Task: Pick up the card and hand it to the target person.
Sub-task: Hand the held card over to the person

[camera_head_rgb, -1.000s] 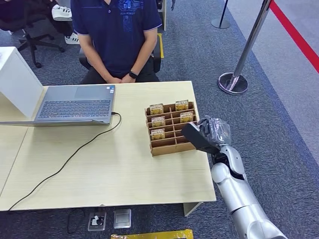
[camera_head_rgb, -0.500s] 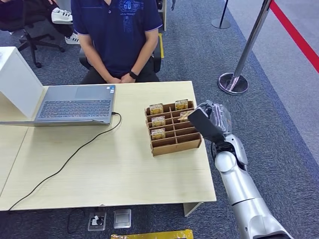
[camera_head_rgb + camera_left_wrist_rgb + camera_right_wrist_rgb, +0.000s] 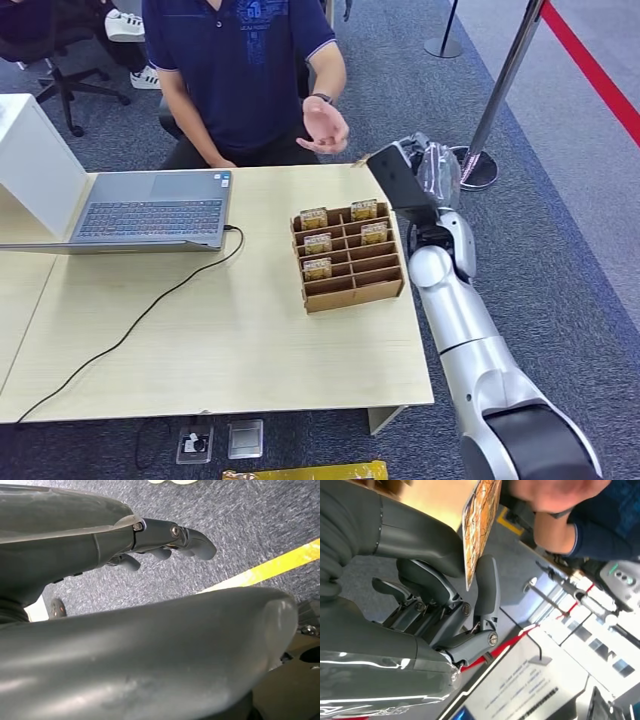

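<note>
Right hand (image 3: 413, 172), upper centre-right of the head view, pinches an orange-patterned card (image 3: 481, 526) between thumb and a finger. The person's open palm (image 3: 324, 130) is raised just left of it. Left hand (image 3: 166, 540) hangs over carpet, fingers loosely extended, holding nothing.

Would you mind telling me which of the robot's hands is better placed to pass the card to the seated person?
The right. The right hand already pinches the card and is raised close to the person's open palm beyond the table edge. The left hand hangs over the carpet, holding nothing.
</note>
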